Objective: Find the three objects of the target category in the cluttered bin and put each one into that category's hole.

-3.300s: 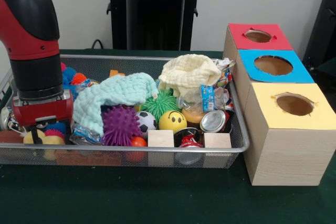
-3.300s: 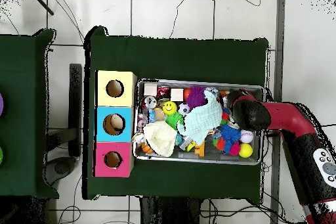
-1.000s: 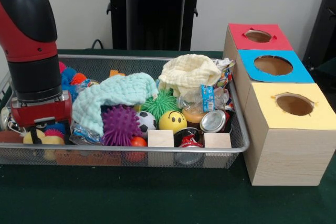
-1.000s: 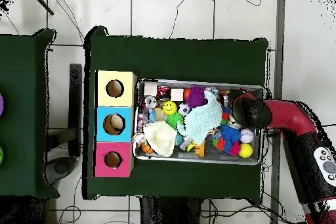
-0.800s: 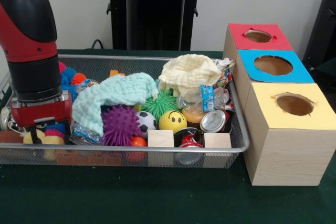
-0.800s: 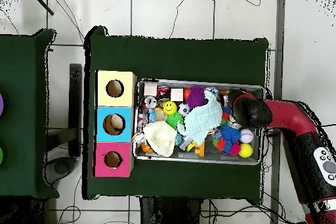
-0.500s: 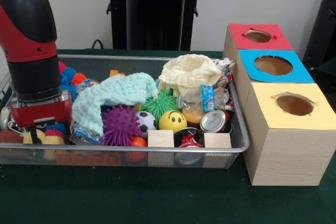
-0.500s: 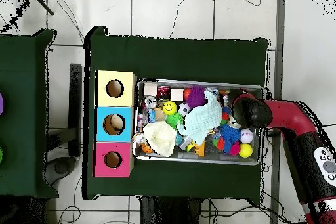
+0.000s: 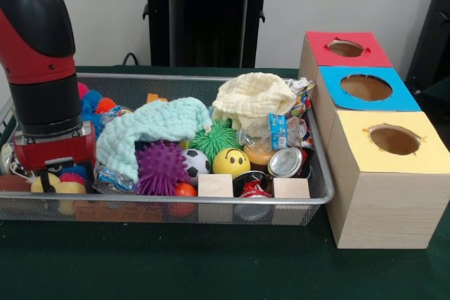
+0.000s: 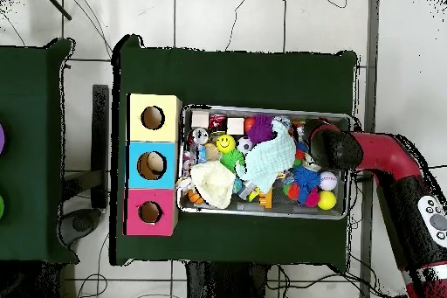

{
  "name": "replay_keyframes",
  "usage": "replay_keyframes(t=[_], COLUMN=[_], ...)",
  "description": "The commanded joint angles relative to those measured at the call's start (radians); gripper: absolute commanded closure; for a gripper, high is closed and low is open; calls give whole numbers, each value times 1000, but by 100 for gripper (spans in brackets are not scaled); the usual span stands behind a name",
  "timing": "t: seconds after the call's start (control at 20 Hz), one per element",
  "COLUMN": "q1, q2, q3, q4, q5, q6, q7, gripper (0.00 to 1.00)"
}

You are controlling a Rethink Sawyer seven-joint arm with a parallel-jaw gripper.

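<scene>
claw (image 9: pixel 48 179) low in the mesh bin's (image 9: pixel 211 200) left end

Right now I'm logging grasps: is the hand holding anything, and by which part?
It cannot be told: the hand is sunk open among the toys at the end of the bin, its tips hidden.

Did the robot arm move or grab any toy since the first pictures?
No. The arm stayed put at the bin's end, away from the colored boxes. It grabbed nothing and dropped nothing. The cloths, balls, cans and blocks lie just as before.
</scene>
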Motion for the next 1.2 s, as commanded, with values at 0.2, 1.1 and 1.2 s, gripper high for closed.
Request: replay_keyframes(t=[0.2,1.1,1.2], q1=[8,9,9], q2=[105,103,102], q3=[-53,-94,-97], q4=[-122,-123,-124], q5=[-70,-80,-80], q6=[45,72,77], q7=[-315,-284,-284], gripper=[0,0,0])
